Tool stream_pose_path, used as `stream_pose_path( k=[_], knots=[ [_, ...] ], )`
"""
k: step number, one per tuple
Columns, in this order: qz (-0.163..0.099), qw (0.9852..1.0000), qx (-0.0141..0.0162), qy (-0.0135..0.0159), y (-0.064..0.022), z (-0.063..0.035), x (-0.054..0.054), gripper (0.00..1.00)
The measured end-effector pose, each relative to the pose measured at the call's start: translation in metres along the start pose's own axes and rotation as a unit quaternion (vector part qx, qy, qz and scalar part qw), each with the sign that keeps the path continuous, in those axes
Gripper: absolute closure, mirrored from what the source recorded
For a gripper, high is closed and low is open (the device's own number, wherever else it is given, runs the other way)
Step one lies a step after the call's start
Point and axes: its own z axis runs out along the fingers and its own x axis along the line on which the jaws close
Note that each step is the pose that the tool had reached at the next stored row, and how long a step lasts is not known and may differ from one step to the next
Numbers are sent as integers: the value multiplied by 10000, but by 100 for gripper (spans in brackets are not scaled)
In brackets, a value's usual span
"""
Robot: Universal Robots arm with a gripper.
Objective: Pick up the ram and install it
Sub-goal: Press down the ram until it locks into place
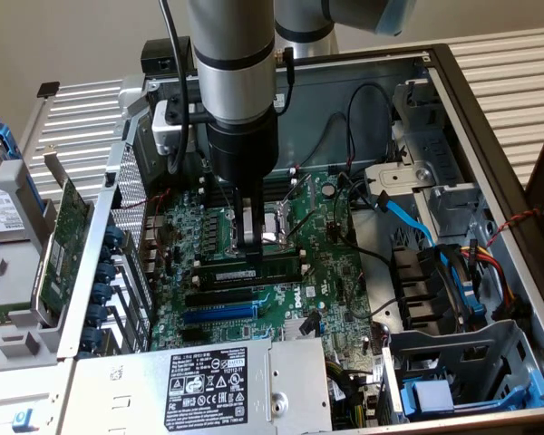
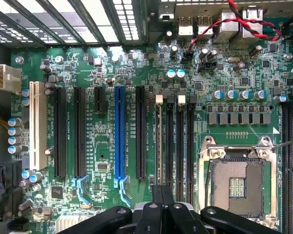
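Green motherboard (image 2: 112, 73) lies under the pressed-together end effector (image 1: 251, 245), black slots (image 2: 178, 146) and CPU socket (image 2: 237, 183) just beside.

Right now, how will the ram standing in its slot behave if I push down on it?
The ram is a thin board on edge: probably stiff under a straight push, but fragile if pushed sideways. It looks light. Its narrow top edge gives the shut fingers little contact, so they may slip off.
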Motion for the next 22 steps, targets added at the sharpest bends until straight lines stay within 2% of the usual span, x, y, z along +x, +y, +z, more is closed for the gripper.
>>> stream_pose_path(
  k=[4,8,18,22],
  knots=[
    [0,10000,1,0,4,2,12,90],
    [0,10000,16,-2,11,23,12,90],
    [1,10000,16,-14,29,36,14,90],
    [1,10000,29,-19,29,41,16,90]
  ],
)
